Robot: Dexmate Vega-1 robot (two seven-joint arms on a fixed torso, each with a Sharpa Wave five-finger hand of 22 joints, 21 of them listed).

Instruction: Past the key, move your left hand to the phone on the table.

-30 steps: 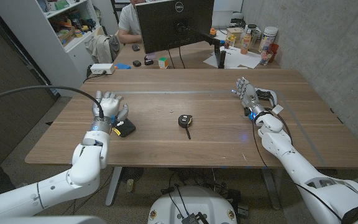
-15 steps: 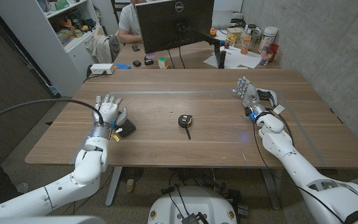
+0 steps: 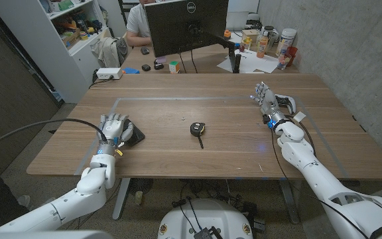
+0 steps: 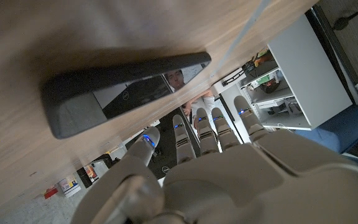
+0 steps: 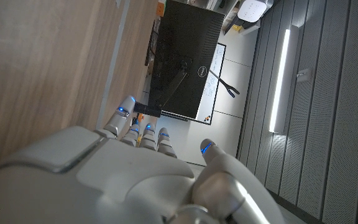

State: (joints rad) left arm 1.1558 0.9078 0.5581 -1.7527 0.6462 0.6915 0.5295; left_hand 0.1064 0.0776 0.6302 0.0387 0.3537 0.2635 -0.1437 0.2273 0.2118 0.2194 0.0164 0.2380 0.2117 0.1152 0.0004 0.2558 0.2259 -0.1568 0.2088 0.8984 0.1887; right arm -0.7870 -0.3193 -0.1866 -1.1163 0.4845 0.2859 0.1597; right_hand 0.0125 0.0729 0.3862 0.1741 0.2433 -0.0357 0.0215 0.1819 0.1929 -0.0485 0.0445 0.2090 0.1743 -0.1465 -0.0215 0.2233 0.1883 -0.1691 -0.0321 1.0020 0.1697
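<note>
left hand [image 3: 115, 126] over black slab phone [image 3: 134, 135] at table's left, fingers spread, gripping nothing | black car key [image 3: 196, 129] mid wooden table [image 3: 231, 153], well apart | right hand [image 3: 264, 98] empty, fingers apart, far right

A long brown wooden table [image 3: 244, 143] stands before a grey concrete wall [image 3: 350, 46]. Behind it a black Dell monitor [image 3: 186, 26] faces away. White shelving [image 3: 65, 33] stands at the left.
</note>
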